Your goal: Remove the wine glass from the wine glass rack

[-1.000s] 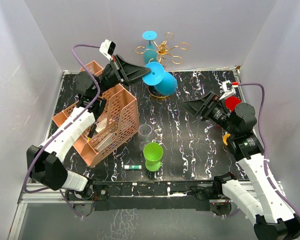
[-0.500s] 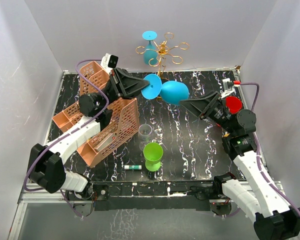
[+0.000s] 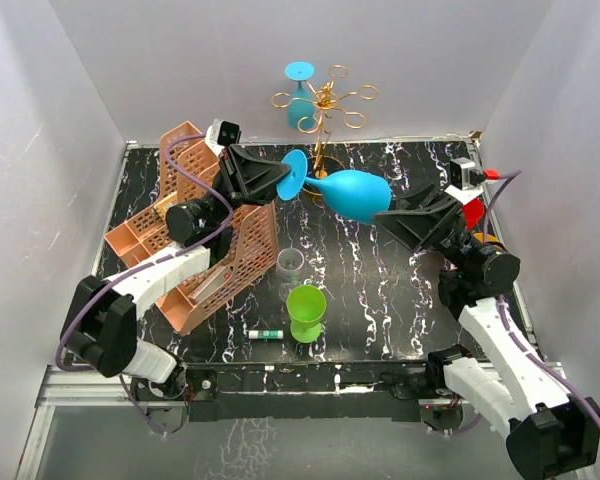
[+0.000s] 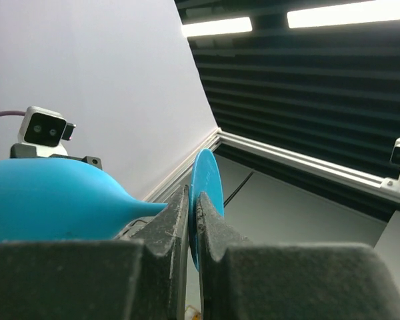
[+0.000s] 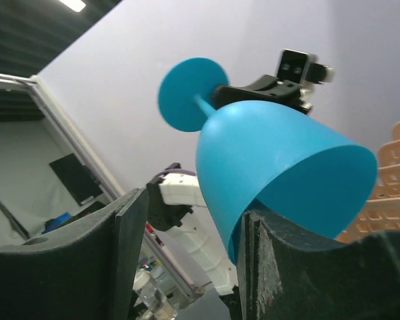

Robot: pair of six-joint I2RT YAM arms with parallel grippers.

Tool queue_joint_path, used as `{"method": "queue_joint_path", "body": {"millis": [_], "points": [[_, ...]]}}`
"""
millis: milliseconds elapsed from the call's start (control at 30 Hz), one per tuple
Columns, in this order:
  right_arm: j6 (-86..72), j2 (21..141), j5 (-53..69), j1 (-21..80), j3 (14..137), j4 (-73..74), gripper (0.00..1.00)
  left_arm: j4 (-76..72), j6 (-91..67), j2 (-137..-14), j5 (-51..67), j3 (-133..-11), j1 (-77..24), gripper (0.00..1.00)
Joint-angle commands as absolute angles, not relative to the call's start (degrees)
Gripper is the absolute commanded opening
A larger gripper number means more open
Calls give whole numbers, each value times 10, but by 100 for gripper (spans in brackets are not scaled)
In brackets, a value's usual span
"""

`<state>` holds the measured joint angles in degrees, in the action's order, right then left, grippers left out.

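A blue wine glass (image 3: 350, 193) hangs on its side above the table, bowl pointing right. My left gripper (image 3: 283, 175) is shut on its round foot (image 4: 205, 179), with the bowl (image 4: 47, 193) to the right of the fingers. My right gripper (image 3: 385, 222) is open at the bowl's rim. One finger (image 5: 287, 267) is inside the bowl (image 5: 273, 167) against the wall. The other finger (image 5: 120, 253) stands outside, apart from it. The gold wine glass rack (image 3: 325, 105) stands at the back, with another blue glass (image 3: 300, 95) hanging on it.
A pink mesh organizer (image 3: 220, 240) lies tilted under my left arm. A clear cup (image 3: 291, 263), a green cup (image 3: 306, 310) and a small tube (image 3: 265, 333) sit near the front middle of the black marbled table (image 3: 380, 290).
The left arm carried the glass a little toward the front, away from the rack, and turned it level. The right gripper rose to the bowl, and its jaws narrowed around the rim.
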<state>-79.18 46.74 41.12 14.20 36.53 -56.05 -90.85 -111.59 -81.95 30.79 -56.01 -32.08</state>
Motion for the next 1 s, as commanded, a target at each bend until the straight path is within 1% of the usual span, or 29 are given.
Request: {"method": "queue_joint_path", "body": {"millis": [0, 100, 400, 433, 467, 567, 667, 700, 800, 967], "points": [[-878, 480, 429, 145, 368, -753, 51, -1030, -1131, -831, 283, -564, -323, 0], [-900, 492, 426, 145, 375, -791, 37, -1030, -1130, -835, 284, -563, -323, 0], [-904, 504, 423, 146, 386, -812, 9, -1024, -1117, -836, 295, -567, -326, 0], [-901, 503, 424, 146, 387, -809, 8, -1019, -1111, -834, 296, -566, -325, 0], [-899, 502, 423, 146, 387, -805, 8, -1014, -1102, -831, 298, -565, -325, 2], [-882, 490, 418, 145, 387, -786, 8, -997, -1084, -823, 300, -561, -325, 17], [-840, 465, 410, 146, 396, -734, 8, -983, -1067, -819, 309, -563, -325, 31], [-820, 455, 407, 146, 400, -707, 8, -976, -1059, -816, 312, -563, -325, 38], [-751, 421, 399, 145, 422, -604, 8, -934, -1026, -797, 324, -559, -325, 54], [-617, 390, 397, 148, 484, -426, 8, -855, -959, -756, 339, -545, -325, 76]]}}
